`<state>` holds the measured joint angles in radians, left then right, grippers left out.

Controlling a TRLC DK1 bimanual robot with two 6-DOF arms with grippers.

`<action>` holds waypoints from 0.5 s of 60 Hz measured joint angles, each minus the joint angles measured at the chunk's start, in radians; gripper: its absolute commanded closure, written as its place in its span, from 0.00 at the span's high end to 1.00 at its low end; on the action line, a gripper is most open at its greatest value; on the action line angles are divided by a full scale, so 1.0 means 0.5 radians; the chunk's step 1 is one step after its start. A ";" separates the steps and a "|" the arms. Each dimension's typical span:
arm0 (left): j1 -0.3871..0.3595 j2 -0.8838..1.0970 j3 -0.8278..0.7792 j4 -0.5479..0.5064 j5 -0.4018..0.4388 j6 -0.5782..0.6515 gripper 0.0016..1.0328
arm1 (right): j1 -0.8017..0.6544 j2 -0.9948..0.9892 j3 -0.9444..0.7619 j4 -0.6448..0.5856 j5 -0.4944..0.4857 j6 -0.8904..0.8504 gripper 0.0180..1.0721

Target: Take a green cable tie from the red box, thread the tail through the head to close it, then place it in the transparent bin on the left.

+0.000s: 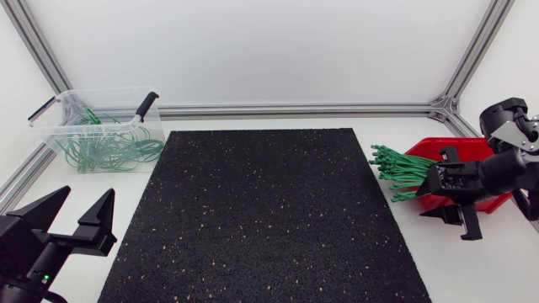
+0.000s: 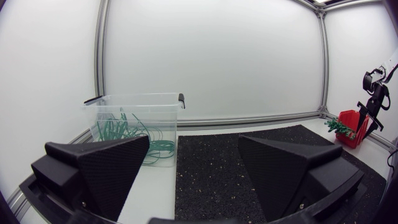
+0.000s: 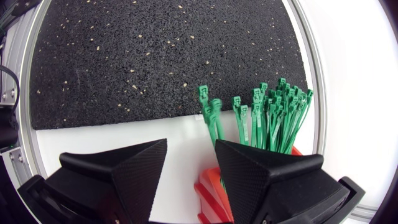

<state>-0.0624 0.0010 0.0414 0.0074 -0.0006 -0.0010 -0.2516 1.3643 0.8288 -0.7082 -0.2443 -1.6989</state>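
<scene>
Hanging above the open end of the red plastic box (image 1: 468, 148), the right gripper (image 1: 444, 187) has its two broad black fingers about half open, with nothing between them. In the right wrist view only bare white table (image 3: 112, 134) and a corner of the box show in the gap. The bundle of loose green cable ties (image 1: 396, 168) fans out of that box just ahead of the fingers, the square heads pointing toward the black speckled rubber mat (image 1: 261, 219). One tie lies close beside a fingertip, but I cannot tell whether it touches. The tails of the ties are hidden under the gripper, and most of the box is covered by it too. The right arm comes in from the side edge and is partly cut off there.

The left gripper (image 1: 88, 202) is raised at the near corner of the table, beside the mat. It is spread wide and holds nothing, and its arm is mostly out of view. Well ahead of it, at the far corner, stands the transparent plastic bin (image 1: 63, 93) with its black handles (image 1: 147, 103) up. A tangle of closed green loops (image 1: 109, 147) lies inside, too thin and overlapped to count. From the left wrist view the box is a small red shape far across the mat.
</scene>
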 measured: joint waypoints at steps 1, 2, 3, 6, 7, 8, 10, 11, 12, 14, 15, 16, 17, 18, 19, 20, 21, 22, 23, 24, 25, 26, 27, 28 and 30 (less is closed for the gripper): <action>0.000 0.000 0.000 0.000 0.000 0.000 0.96 | -0.003 -0.009 0.000 -0.007 0.003 -0.002 0.56; 0.000 0.000 0.000 0.000 0.000 0.000 0.96 | -0.008 -0.016 0.000 -0.013 0.004 -0.011 0.56; 0.000 0.000 0.000 0.000 0.000 0.000 0.96 | -0.014 -0.024 0.000 -0.021 0.004 -0.016 0.56; 0.000 0.000 0.000 0.000 0.000 0.000 0.96 | -0.027 -0.041 -0.001 -0.045 0.005 -0.031 0.56; 0.000 0.000 0.000 0.000 0.000 0.000 0.96 | -0.030 -0.047 -0.002 -0.053 0.011 -0.035 0.56; 0.000 0.000 0.000 0.000 0.000 0.000 0.96 | -0.034 -0.053 -0.007 -0.058 0.013 -0.047 0.56; 0.000 0.000 0.000 0.000 0.000 0.000 0.96 | -0.038 -0.062 -0.019 -0.058 0.018 -0.060 0.56; 0.000 0.000 0.000 0.000 0.000 0.000 0.96 | -0.038 -0.064 -0.024 -0.058 0.021 -0.062 0.56; 0.000 0.000 0.000 0.000 0.000 0.000 0.96 | -0.038 -0.067 -0.031 -0.060 0.022 -0.067 0.56; 0.000 0.000 0.000 0.000 0.000 0.000 0.96 | -0.038 -0.069 -0.043 -0.063 0.025 -0.072 0.56; 0.000 0.000 0.000 0.000 0.000 0.000 0.96 | -0.038 -0.069 -0.048 -0.065 0.026 -0.075 0.56; 0.000 0.000 0.000 0.000 0.000 0.000 0.96 | -0.037 -0.069 -0.053 -0.064 0.026 -0.076 0.57; 0.000 0.000 0.000 0.000 0.000 0.000 0.96 | -0.037 -0.069 -0.057 -0.063 0.026 -0.076 0.56; -0.001 0.000 0.000 0.000 0.000 0.000 0.96 | -0.037 -0.069 -0.061 -0.062 0.026 -0.075 0.56; -0.002 0.000 0.000 0.000 0.000 -0.001 0.96 | -0.037 -0.068 -0.066 -0.056 0.027 -0.075 0.56; -0.004 0.000 0.000 0.000 0.000 0.000 0.96 | -0.034 -0.066 -0.069 -0.051 0.033 -0.075 0.56; -0.007 0.000 0.000 0.000 0.000 -0.001 0.96 | -0.030 -0.064 -0.070 -0.046 0.037 -0.075 0.57; -0.011 0.000 0.000 0.000 0.000 -0.001 0.96 | -0.024 -0.060 -0.073 -0.039 0.047 -0.074 0.56; -0.013 0.000 0.000 -0.001 0.000 -0.001 0.96 | -0.020 -0.056 -0.074 -0.027 0.052 -0.074 0.57; -0.014 0.000 0.000 0.000 0.000 -0.001 0.96 | -0.012 -0.048 -0.076 -0.013 0.062 -0.070 0.57; -0.015 0.000 0.000 0.000 0.000 -0.001 0.96 | -0.004 -0.041 -0.076 0.002 0.066 -0.066 0.57; -0.017 0.000 0.000 0.000 0.000 -0.001 0.96 | 0.005 -0.033 -0.076 0.014 0.065 -0.065 0.57; -0.017 0.000 0.000 0.000 0.000 -0.001 0.96 | 0.014 -0.024 -0.076 0.026 0.066 -0.059 0.56; -0.018 0.000 0.000 -0.001 0.000 -0.001 0.96 | 0.024 -0.015 -0.076 0.040 0.065 -0.059 0.57; -0.020 0.000 0.000 0.000 0.000 -0.001 0.96 | 0.045 0.002 -0.076 0.065 0.066 -0.049 0.56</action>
<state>-0.0723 0.0010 0.0414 0.0074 -0.0006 -0.0013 -0.2291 1.3655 0.7906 -0.6758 -0.2115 -1.7233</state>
